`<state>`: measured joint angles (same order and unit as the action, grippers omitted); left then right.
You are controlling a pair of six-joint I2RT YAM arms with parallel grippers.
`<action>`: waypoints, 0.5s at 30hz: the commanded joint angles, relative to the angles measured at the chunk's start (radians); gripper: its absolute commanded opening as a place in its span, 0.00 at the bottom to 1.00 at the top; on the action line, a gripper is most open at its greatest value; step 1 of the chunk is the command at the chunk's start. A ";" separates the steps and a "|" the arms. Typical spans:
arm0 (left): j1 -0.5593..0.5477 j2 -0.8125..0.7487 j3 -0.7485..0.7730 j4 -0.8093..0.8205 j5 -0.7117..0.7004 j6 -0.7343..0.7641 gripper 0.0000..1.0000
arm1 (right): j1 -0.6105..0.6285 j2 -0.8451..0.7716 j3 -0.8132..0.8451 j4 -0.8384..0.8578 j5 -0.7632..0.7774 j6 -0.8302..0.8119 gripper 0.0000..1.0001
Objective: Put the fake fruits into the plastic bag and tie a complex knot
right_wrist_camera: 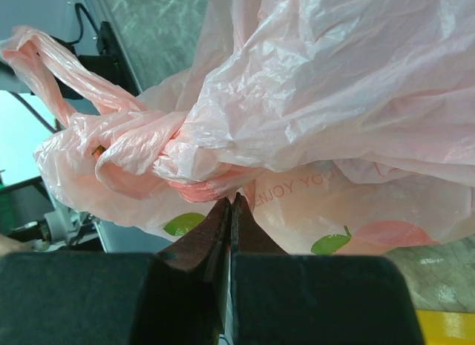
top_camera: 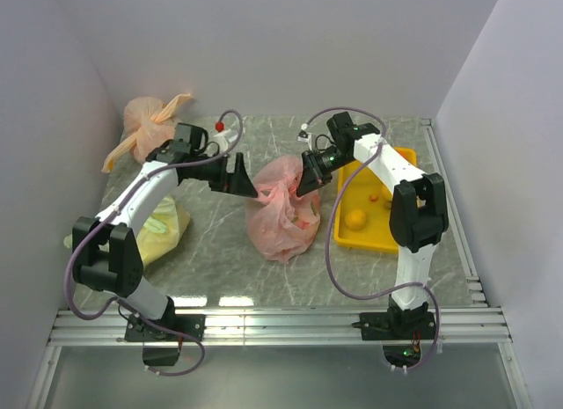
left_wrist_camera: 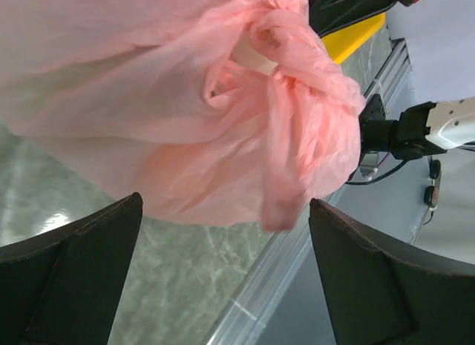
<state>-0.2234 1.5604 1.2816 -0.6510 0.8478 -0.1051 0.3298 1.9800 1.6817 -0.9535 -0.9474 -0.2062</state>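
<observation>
- A pink plastic bag (top_camera: 281, 220) sits at the middle of a grey-green marbled table (top_camera: 220, 268), between the two robot arms.
- The bag's mouth is gathered into a twisted knot (right_wrist_camera: 148, 145) at its top. A loose handle strip (right_wrist_camera: 59, 63) sticks out from the knot.
- Something yellowish shows through the thin film low in the bag.
- The left gripper (top_camera: 239, 176) is on the bag's left side, pointing at it. Its jaws are spread wide, with the knotted end of the bag just ahead of them and no finger touching the plastic.
- The right gripper (top_camera: 310, 171) is at the bag's upper right. Its jaws are closed tight together, the tips pressed against a fold just below the knot. It cannot be told whether any film is pinched between them.
- A yellow tray (top_camera: 347, 237) lies to the right of the bag, under the right arm, with an orange fruit (top_camera: 355, 218) in it.
- An orange-peach tied bag (top_camera: 149, 119) lies at the far left corner.
- A yellow-green bag (top_camera: 163, 229) lies beneath the left arm.
</observation>
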 commanded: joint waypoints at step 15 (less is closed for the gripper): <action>-0.140 0.007 -0.022 0.168 -0.382 -0.286 0.67 | 0.064 -0.158 -0.028 0.102 0.223 -0.021 0.00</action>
<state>-0.3569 1.5631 1.2415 -0.5224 0.5224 -0.3553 0.3702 1.8896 1.6630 -0.8970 -0.7918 -0.2073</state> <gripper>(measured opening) 0.677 0.019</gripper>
